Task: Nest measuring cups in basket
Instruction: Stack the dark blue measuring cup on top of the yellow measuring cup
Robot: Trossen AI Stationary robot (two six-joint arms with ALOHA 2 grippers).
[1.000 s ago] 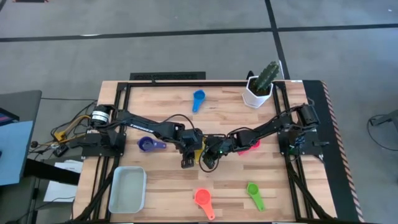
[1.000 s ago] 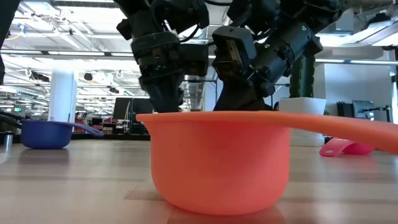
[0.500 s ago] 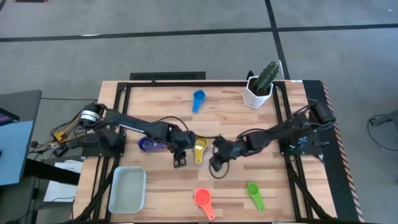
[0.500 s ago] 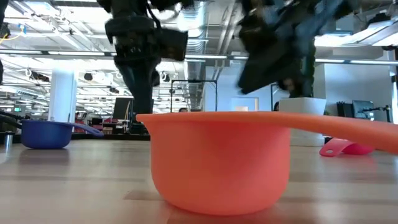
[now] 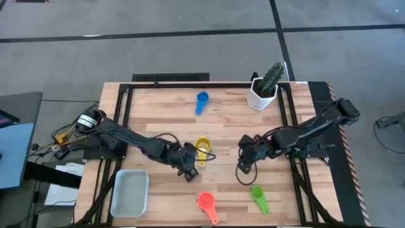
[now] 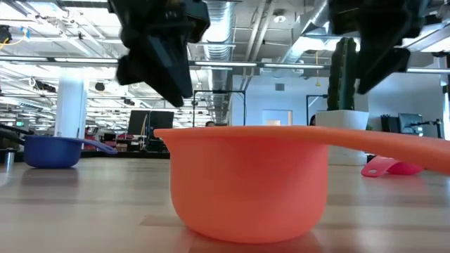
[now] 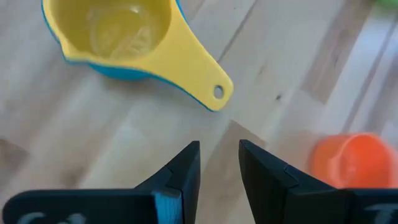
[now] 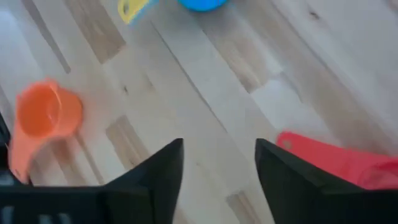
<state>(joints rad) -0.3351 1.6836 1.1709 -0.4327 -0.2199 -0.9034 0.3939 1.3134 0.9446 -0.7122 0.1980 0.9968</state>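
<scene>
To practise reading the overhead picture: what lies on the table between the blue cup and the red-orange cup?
In the high view, the yellow cup lies between the blue cup and the red-orange cup.

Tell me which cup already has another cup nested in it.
The teal cup at table centre: the yellow cup sits inside it, so only its teal rim shows underneath. The blue, red-orange and green cups lie alone.

We get bright, even overhead light with soft shadows on the table (image 5: 158,107); both wrist views look smeary, and the close orange cup (image 6: 246,183) stays sharp against ceiling-light glare.
</scene>
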